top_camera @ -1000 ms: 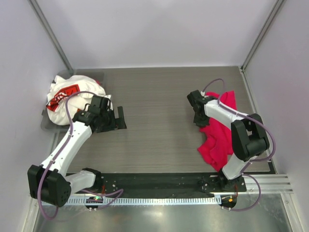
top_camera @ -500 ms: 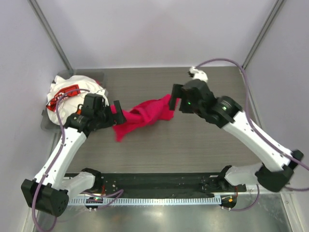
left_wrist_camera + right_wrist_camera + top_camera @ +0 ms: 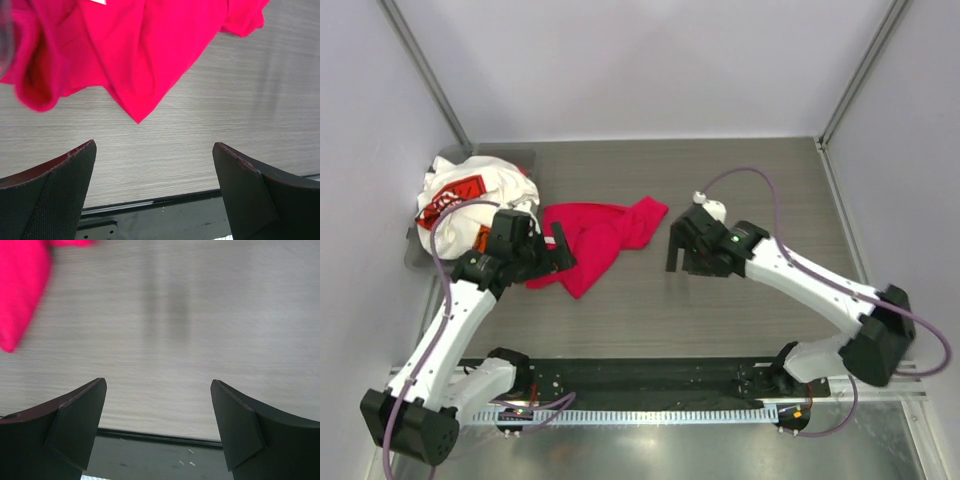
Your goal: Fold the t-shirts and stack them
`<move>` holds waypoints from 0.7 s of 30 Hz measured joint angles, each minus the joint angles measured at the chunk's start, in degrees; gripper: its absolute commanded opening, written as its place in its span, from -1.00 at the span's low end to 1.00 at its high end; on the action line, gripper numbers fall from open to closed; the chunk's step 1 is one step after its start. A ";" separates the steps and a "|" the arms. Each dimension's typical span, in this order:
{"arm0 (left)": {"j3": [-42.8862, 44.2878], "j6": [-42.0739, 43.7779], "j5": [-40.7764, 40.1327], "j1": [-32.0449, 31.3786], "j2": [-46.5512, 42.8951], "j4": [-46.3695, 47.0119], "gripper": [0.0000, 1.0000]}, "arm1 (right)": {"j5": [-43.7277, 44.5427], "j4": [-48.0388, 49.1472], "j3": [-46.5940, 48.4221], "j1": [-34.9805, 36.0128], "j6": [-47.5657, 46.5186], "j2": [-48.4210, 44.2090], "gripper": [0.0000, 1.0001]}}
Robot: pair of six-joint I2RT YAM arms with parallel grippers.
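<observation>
Two pincers wide open, both empty: left pincer [image 3: 563, 250], right pincer [image 3: 673, 245] | magenta-red t-shirt [image 3: 595, 235] crumpled centre-left on surface [image 3: 740, 185] | white t-shirt [image 3: 460, 200] bunched upper left

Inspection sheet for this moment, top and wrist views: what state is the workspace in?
Surface: grey wood-grain table, no spills seen.
Job's things: red shirt crumpled on the table, left of centre; white shirt heaped in the bin.
Clutter: grey bin at far left; nothing else seen.
Grippers: left gripper open, empty, by the red shirt's edge; right gripper open, empty, over bare table.
Cables: left cable and right cable, purple, loop off the arms.
Surroundings: pale walls on three sides.
</observation>
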 measured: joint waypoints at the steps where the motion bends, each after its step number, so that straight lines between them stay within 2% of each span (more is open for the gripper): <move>1: -0.17 -0.31 -0.72 0.00 -1.16 -0.39 0.99 | -0.57 0.35 2.84 0.68 -0.42 3.34 0.82; 9: 0.22 -2.69 -12.79 0.00 -17.16 -5.60 0.99 | -5.79 7.26 35.71 3.50 -4.50 35.34 0.72; 13: 0.35 -2.99 -15.28 0.00 -23.26 -6.97 1.00 | -8.04 7.91 50.25 4.20 -5.88 49.42 0.70; 17: -1.42 -3.32 -16.28 0.00 -28.39 -6.25 1.00 | -7.98 5.97 65.16 4.24 -7.10 62.73 0.55; 19: -2.34 -3.45 -16.57 0.00 -30.27 -6.19 0.99 | -7.23 4.35 69.51 4.22 -7.67 67.56 0.31; 20: -2.69 -3.50 -16.72 0.00 -30.84 -6.01 0.99 | -6.86 3.63 70.25 4.13 -7.98 69.05 -0.03; 21: -2.89 -3.54 -16.76 0.00 -31.08 -5.99 0.99 | -6.49 2.86 70.38 4.02 -8.22 70.07 -0.28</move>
